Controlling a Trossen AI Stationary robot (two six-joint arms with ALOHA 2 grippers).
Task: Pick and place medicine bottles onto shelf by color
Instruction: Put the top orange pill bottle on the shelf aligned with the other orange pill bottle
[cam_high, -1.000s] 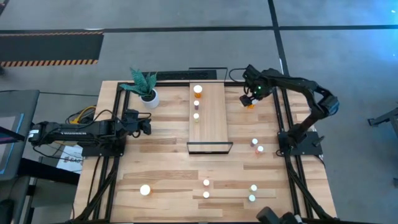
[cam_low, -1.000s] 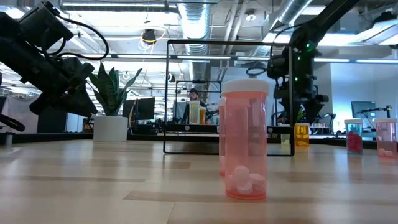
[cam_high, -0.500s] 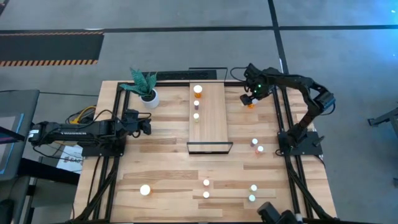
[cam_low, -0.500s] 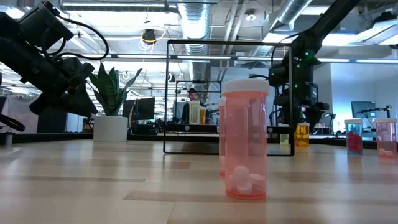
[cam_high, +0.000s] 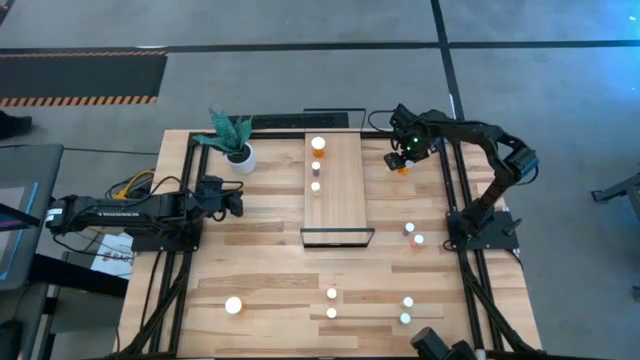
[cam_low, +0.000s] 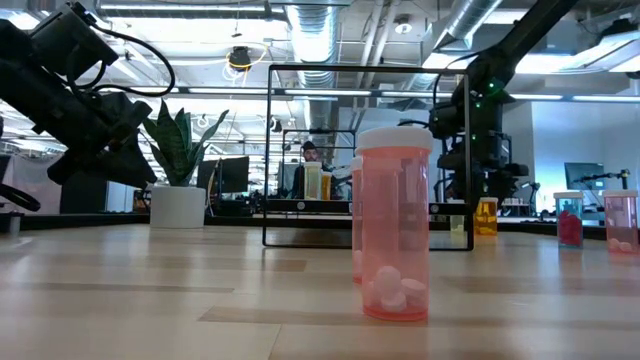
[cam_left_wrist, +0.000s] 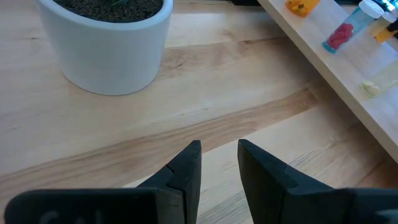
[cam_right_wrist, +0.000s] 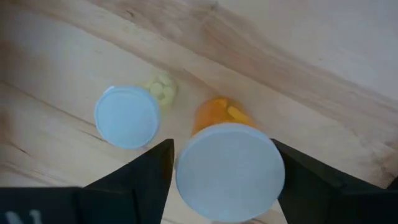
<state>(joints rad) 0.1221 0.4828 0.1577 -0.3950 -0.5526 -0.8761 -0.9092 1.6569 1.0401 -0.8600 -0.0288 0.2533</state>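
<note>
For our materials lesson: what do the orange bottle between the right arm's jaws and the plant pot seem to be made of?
Orange bottle: probably translucent plastic, since pills show through it; its cap looks matte white plastic.
Plant pot: smooth white, faintly glossy; ceramic or plastic, hard to say.

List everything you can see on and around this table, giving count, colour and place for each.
shelf: one, light wood, table centre.
bottles on shelf: three, white caps, along its left-arm side.
front bottles: five, white caps, past the shelf's framed end.
side bottles: two, white caps, right of shelf.
orange bottle: one, under right gripper; pale bottle beside it.
plant: one, green, white pot, near left gripper.
left gripper: partly open, by plant.
right gripper: over orange bottle.
</note>
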